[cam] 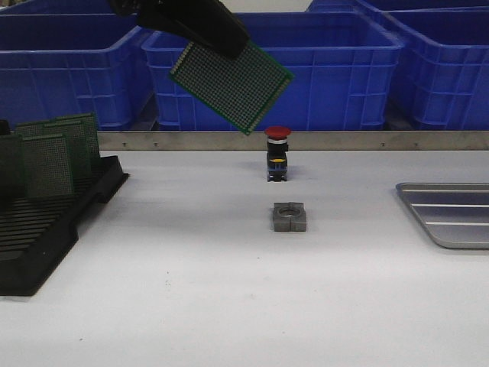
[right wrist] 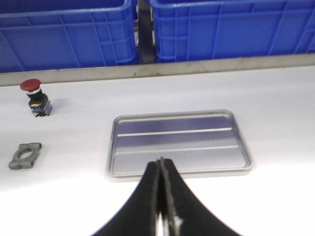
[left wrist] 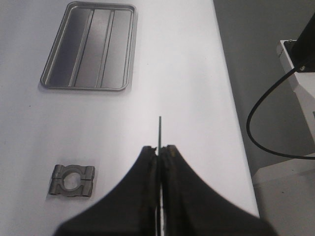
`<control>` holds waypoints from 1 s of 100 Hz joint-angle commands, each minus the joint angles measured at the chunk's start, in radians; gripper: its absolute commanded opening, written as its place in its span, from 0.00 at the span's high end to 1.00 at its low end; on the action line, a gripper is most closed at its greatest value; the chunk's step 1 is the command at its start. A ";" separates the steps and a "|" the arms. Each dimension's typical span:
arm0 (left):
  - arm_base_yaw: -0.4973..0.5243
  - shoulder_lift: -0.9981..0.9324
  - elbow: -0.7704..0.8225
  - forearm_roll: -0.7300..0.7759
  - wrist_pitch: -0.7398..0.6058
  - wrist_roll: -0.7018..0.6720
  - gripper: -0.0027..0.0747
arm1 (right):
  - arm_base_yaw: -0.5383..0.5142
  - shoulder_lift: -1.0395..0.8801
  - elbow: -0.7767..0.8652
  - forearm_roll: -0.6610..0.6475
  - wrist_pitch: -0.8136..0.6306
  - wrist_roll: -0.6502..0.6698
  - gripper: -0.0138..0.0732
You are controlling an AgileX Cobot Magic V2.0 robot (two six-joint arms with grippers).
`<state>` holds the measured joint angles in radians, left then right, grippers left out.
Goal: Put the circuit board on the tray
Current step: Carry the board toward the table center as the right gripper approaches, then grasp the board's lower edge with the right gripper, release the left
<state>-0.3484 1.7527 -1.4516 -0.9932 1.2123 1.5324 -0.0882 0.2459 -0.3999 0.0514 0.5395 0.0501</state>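
Circuit board [cam: 231, 86] is pinched by one edge in the left gripper [left wrist: 159, 150], lifted clear so it hangs tilted above the table. Tray [left wrist: 88, 46] lies well ahead of those fingers, unloaded. Right gripper [right wrist: 160, 164] is closed on nothing, well above the table.

I can read no text, label, brand or number anywhere on my feeds; nothing here carries legible writing or signs
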 commanded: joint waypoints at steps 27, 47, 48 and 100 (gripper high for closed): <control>-0.009 -0.045 -0.029 -0.077 0.066 -0.010 0.99 | 0.038 0.414 -0.186 0.637 0.029 -0.462 0.45; -0.010 -0.045 -0.029 -0.078 0.066 -0.010 0.99 | 0.120 0.612 -0.244 1.044 0.065 -1.092 0.31; -0.010 -0.045 -0.029 -0.078 0.066 -0.010 0.99 | 0.126 0.618 -0.248 1.065 0.068 -1.143 0.31; -0.010 -0.045 -0.029 -0.078 0.066 -0.010 0.99 | 0.330 1.062 -0.445 1.377 0.203 -1.927 0.31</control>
<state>-0.3484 1.7548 -1.4516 -0.9932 1.2123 1.5324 0.2181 1.2646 -0.7726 1.3663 0.6973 -1.8509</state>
